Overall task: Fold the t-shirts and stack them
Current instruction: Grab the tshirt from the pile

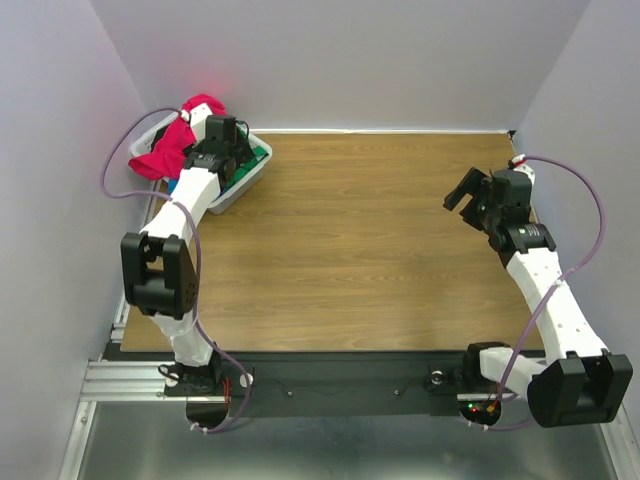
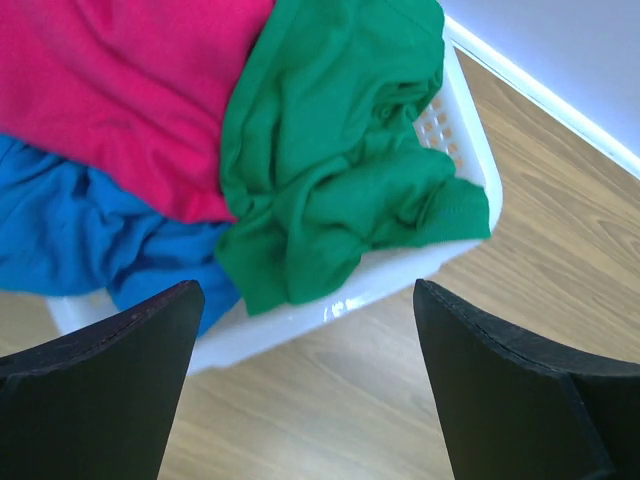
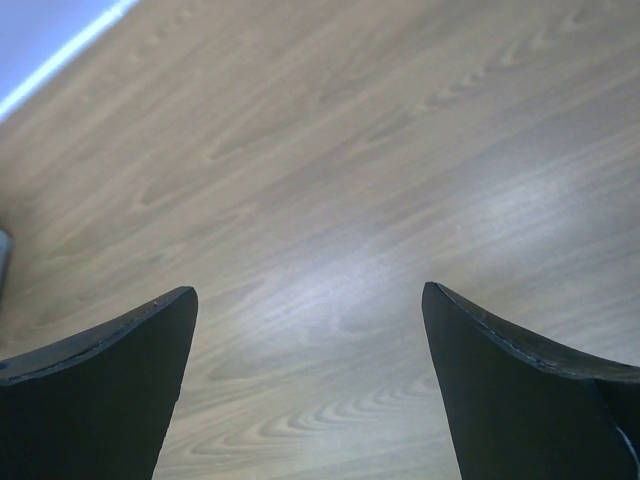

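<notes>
Three crumpled t-shirts lie in a white plastic basket (image 2: 470,150) at the table's far left: a bright green one (image 2: 330,150) spilling over the near rim, a pinkish-red one (image 2: 110,90) and a blue one (image 2: 70,230). In the top view the pinkish-red t-shirt (image 1: 172,148) hangs over the basket's (image 1: 240,190) left side and the green t-shirt (image 1: 260,155) peeks out. My left gripper (image 2: 300,340) is open and empty, above the basket's near edge (image 1: 228,140). My right gripper (image 1: 468,195) is open and empty above bare wood at the right (image 3: 305,330).
The wooden table (image 1: 360,240) is bounded by purple-grey walls at the back and both sides. A white strip runs along the back edge (image 2: 560,100). Purple cables loop from both arms.
</notes>
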